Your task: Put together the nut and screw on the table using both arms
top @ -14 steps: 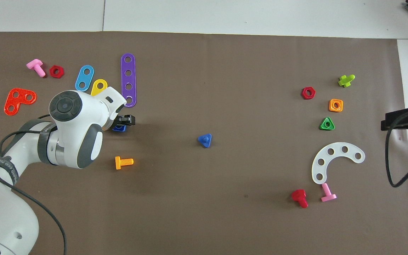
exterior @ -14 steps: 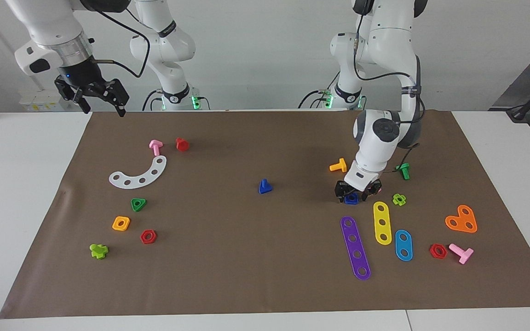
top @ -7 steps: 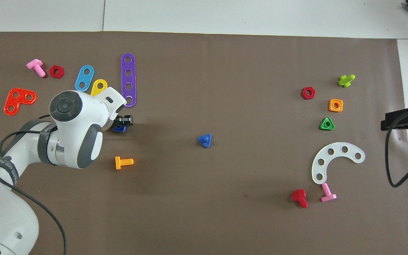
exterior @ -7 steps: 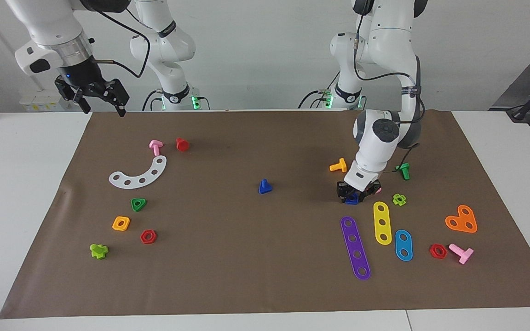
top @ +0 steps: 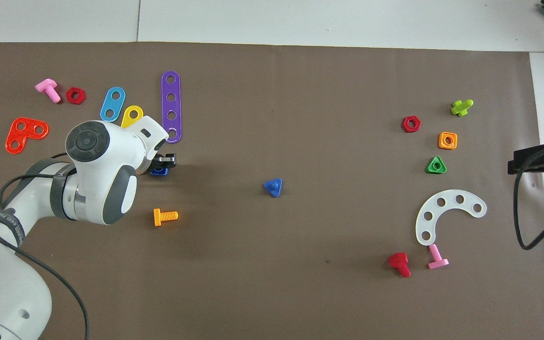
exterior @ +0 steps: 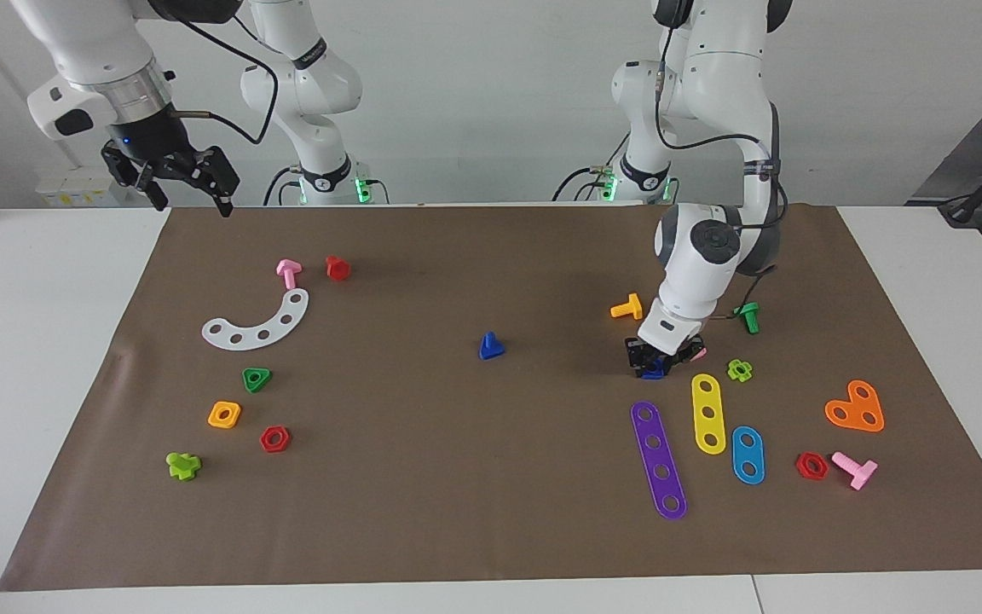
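The dark blue square nut (exterior: 651,372) lies on the brown mat (exterior: 423,495) toward the left arm's end of the table. My left gripper (exterior: 654,365) is down on it, fingers shut on the nut. From overhead only a corner of the nut (top: 159,172) shows under the left gripper (top: 162,164). The dark blue screw (exterior: 491,346) with a triangular head stands alone near the mat's middle, also seen from overhead as the screw (top: 273,187). My right gripper (exterior: 191,198) hangs open and empty above the middle of the mat's edge at the right arm's end, and that arm waits.
An orange screw (exterior: 627,307), a green screw (exterior: 748,317), a purple strip (exterior: 658,459) and a yellow strip (exterior: 708,413) crowd round the left gripper. A white curved strip (exterior: 257,322), a green triangular nut (exterior: 257,379) and an orange nut (exterior: 224,414) lie toward the right arm's end.
The left gripper's fingers have closed in on the blue nut. The right arm, the screw and the other pieces have not moved.
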Robot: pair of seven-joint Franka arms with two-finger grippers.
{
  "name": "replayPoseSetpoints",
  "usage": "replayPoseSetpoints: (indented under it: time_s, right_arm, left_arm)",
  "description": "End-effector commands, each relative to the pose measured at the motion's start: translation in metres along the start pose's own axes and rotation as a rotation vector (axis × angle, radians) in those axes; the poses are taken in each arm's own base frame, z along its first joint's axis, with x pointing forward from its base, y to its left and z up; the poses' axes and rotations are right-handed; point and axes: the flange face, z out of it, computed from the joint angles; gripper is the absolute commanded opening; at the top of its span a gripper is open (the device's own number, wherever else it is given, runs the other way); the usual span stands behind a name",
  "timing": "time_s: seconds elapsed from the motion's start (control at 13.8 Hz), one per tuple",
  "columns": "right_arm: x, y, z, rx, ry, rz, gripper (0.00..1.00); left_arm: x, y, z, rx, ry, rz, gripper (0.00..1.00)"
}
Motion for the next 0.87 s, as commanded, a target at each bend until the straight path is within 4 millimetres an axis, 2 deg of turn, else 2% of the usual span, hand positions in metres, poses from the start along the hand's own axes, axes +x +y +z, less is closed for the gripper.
replayPoseSetpoints:
  time_s: [0.0, 0.22, 0.36, 0.44, 0.65, 0.8]
  right_arm:
    - [-0.001, 0.0, 0.0, 0.012, -0.012, -0.006, 1.0]
    - [-0.001, 0.0, 0.0, 0.012, -0.012, -0.006, 1.0]
    - [0.0, 0.0, 0.0, 0.012, -0.011, -0.006, 1.0]
    - [-0.001, -0.001, 0.0, 0.012, -0.012, -0.008, 1.0]
    - [-0.001, 0.0, 0.0, 0.012, -0.012, -0.006, 1.0]
    - [0.0, 0.0, 0.0, 0.012, -0.011, -0.006, 1.0]
  left_arm:
    - [0.005, 0.004, -0.027, 0.004, -0.011, -0.028, 0.02]
    - [0.022, 0.011, -0.062, 0.01, -0.038, -0.045, 0.01]
    - [0.033, 0.029, -0.083, 0.005, -0.023, -0.082, 0.0]
    - [0.034, 0.045, -0.091, 0.003, -0.014, -0.099, 0.0]
    - [0.021, 0.096, -0.095, 0.012, -0.018, -0.115, 0.0]
    - [0.021, 0.133, -0.112, 0.022, -0.004, -0.148, 0.0]
